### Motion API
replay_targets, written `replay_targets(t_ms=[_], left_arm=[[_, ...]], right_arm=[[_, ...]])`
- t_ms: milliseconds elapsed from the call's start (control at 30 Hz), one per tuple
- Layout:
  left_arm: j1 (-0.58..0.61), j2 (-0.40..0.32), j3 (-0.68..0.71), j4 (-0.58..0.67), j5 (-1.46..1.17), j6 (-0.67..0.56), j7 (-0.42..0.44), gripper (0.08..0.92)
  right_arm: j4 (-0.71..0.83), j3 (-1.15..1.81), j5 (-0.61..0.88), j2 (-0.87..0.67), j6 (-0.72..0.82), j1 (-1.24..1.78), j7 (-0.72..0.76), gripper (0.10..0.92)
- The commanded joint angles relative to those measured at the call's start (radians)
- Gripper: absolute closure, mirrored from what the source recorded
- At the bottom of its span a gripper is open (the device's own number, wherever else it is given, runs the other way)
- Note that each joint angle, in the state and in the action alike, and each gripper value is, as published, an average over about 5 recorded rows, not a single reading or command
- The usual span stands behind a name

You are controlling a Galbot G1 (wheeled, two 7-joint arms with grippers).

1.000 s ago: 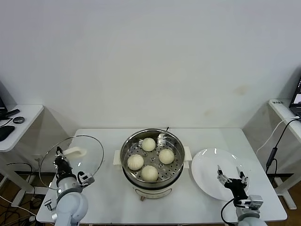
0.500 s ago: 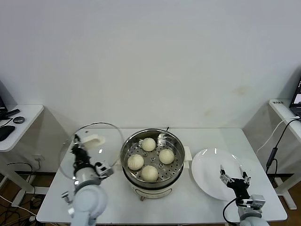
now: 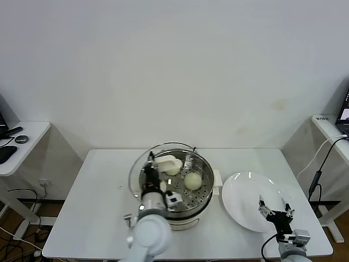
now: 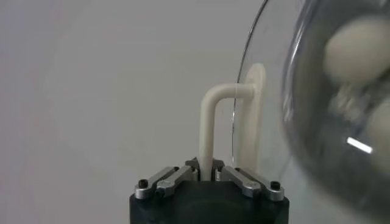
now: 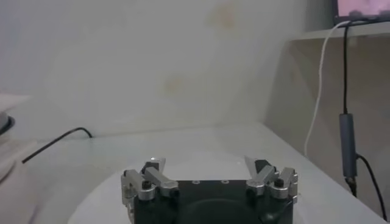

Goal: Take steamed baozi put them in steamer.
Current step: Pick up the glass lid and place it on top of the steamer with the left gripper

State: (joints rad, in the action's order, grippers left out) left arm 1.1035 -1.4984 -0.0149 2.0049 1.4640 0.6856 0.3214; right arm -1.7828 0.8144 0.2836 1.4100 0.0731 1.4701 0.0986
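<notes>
**Baozi in the steamer, glass lid held above them**

Baozi sit on the perforated metal tray inside the steamer [image 3: 203, 188], the round, shiny stainless-steel pot at the middle of the white tabletop [image 3: 103, 207]. Nearest the camera, the left gripper [image 3: 154, 176] is clamped on the white handle [image 3: 166, 162] of the glass lid [image 3: 143, 164]; the left wrist view shows its two metal fingers [image 4: 175, 178] pinched against the handle's curved, smooth post. The lid is a clear round dome, held tilted over the pot, so that the buns below it are partly hidden by the arm and the glass.

Two buns show plainly: one baozi [image 3: 192, 180] lies under the glass on the right of the tray, smooth, round and pale cream, and a second baozi [image 3: 172, 168] lies farther back, partly behind the handle. Through the glass in the wrist view, pale rounded shapes [image 4: 356, 52] can be seen, blurred.

To the right of the steamer rests a flat, glossy white plate [image 3: 245, 191]. Over its near edge hangs the right gripper [image 3: 276, 210], its fingers spread apart and holding nothing.

Behind the tabletop rises a plain white wall [image 3: 174, 71].
</notes>
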Motion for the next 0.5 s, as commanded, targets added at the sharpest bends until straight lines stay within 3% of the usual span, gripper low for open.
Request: replay_targets(t_ms=[33,500], left_arm=[[-0.049,-0.020,0.172,-0.044,-0.009,0.007,0.016,0.825],[-0.042,-0.014,0.155,-0.059,0.122,0.005,0.015,0.825]], right_arm=[[0.005,0.001,-0.008,0.013,-0.003,-0.002,0.001,0.203],[-0.004,-0.004,-0.012,0.016,-0.006,0.002,0.001,0.203]])
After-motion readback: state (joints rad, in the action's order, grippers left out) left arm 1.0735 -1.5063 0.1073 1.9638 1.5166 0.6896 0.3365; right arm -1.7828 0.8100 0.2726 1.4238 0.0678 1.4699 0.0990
